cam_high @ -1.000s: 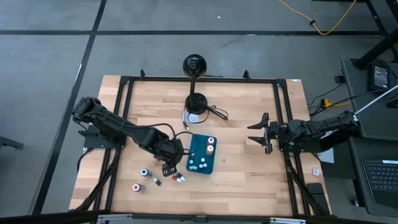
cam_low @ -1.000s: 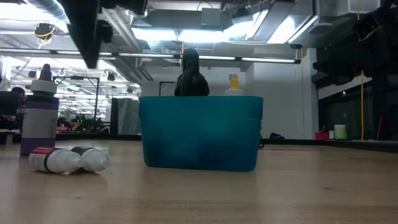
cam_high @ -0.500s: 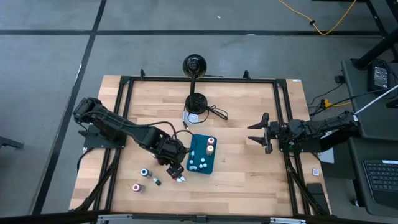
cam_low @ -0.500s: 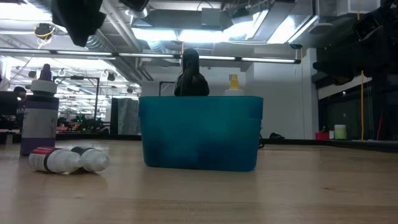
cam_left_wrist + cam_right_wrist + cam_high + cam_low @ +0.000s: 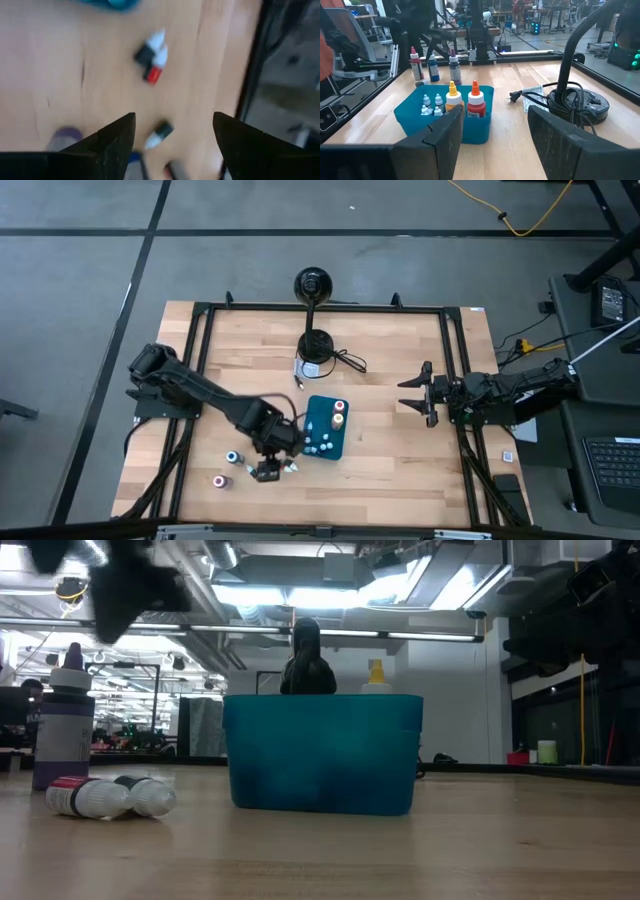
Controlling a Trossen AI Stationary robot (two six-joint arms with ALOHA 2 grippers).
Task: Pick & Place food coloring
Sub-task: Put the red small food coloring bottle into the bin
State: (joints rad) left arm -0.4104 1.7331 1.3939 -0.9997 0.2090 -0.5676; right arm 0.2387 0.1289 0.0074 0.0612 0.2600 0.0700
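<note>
Where the wooden table (image 5: 380, 450) meets its black frame (image 5: 452, 360), grey floor (image 5: 80, 270) surrounds.

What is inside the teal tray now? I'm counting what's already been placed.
Inside the teal tray stand a yellow-capped bottle, a red-capped bottle and a few small white-capped bottles. The tray's wall hides their lower parts, so an exact count isn't possible.

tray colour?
Teal tray; the low view shows it best.
</note>
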